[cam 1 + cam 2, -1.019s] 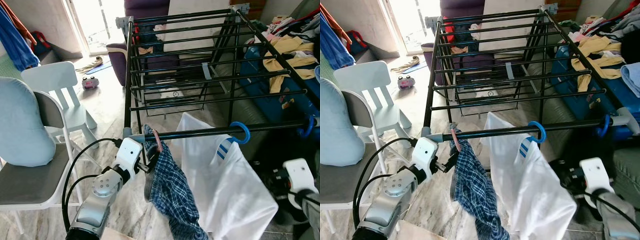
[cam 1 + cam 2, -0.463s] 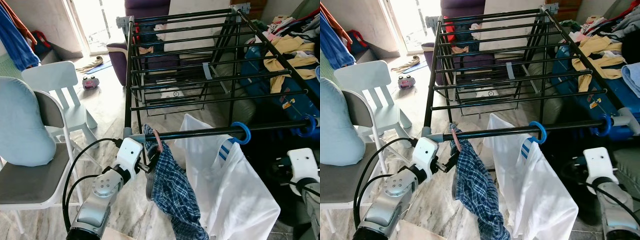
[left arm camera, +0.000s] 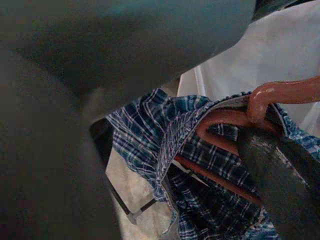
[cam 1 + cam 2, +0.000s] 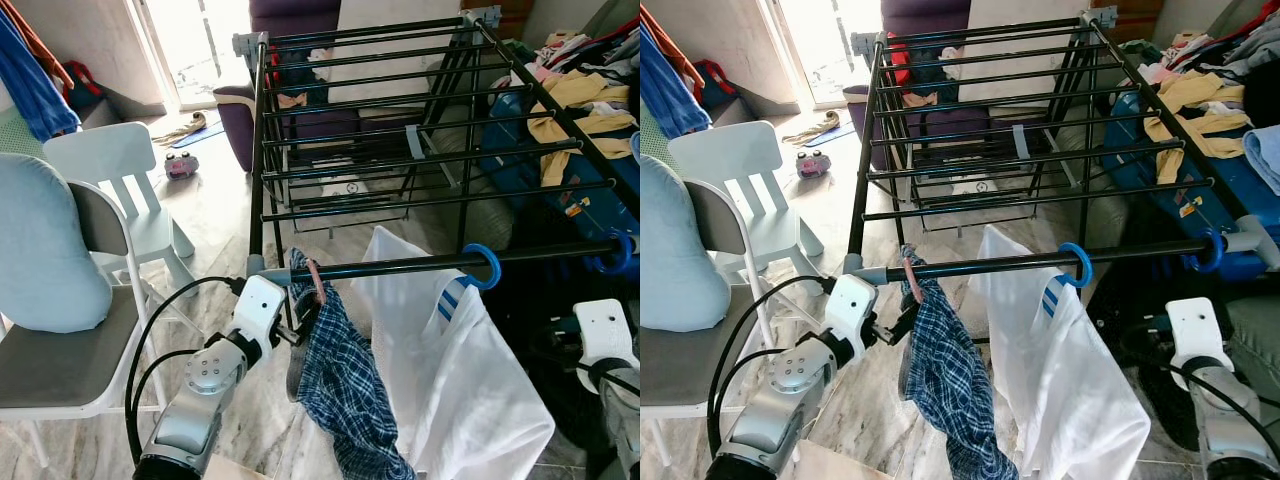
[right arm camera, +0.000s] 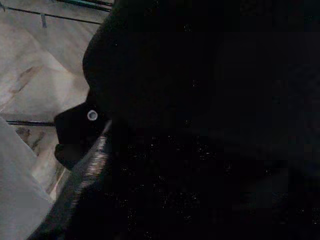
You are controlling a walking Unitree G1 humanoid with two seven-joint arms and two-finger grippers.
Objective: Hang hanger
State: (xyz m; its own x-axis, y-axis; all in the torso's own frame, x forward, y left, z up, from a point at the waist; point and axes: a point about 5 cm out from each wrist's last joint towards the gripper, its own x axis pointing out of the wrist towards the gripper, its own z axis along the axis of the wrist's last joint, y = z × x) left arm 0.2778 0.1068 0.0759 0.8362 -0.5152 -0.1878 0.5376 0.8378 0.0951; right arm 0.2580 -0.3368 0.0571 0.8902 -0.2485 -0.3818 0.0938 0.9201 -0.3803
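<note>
Little has moved since the earlier frames: plaid shirt (image 4: 340, 390) has swung a bit, white garment (image 4: 460, 390) has settled, right arm has risen slightly & sits low by the dark clutter. Step in hand, as I read it: hook is on the rail, so it's the tail end of hanging. Pink hanger (image 3: 235, 125) w/ the plaid shirt hangs off the front rail (image 4: 420, 264) of the drying rack (image 4: 258, 150), near its left end; blue hanger (image 4: 482, 265) w/ the white garment is further along the same rail. Left gripper (image 4: 298, 322) is at the hanger neck, fingers close together, apparently pinching hanger & cloth; in the left wrist view one finger (image 3: 280, 180) lies against the pink wire. Next move prob needs a gentle release & a pull back w/o dragging the hook off. Right gripper: can't tell its state.
</note>
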